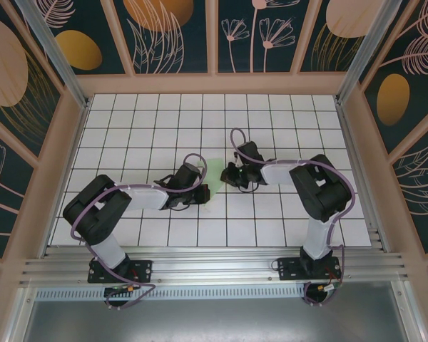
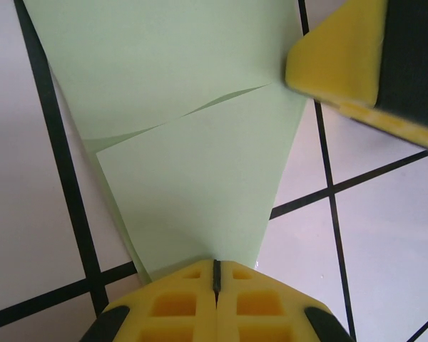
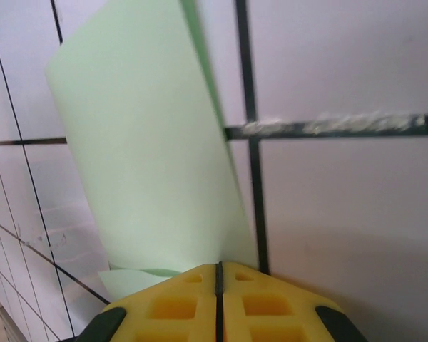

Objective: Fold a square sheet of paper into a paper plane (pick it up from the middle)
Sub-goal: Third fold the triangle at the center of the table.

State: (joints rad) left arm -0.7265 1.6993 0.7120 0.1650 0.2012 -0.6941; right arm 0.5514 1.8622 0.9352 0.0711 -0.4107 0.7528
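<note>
Jaws on both arms stand pressed together, each pair pinching the green paper point(image 1: 214, 171); from the top camera the left gripper point(image 1: 198, 189) and the right gripper point(image 1: 228, 175) meet near the middle of the tiled table point(image 1: 271, 121), tips close together, with the paper showing as a pale sliver between and just beyond them.

From the left wrist camera the yellow fingers point(image 2: 175, 303) sit flush, only a thin dark seam between them; the paper's point(image 2: 185, 178) narrow end runs into that seam and widens away from it; a folded flap lies over the layer beneath, with a curved edge across the middle; the right gripper's yellow finger point(image 2: 335, 57) hangs at the upper right, beside the paper's far corner.

From the right wrist camera the yellow fingers point(image 3: 271, 306) are likewise flush; the paper point(image 3: 143, 142) rises from their tips, curled and lifted off the tiles; a second layer peeks out at the lower left.
</note>
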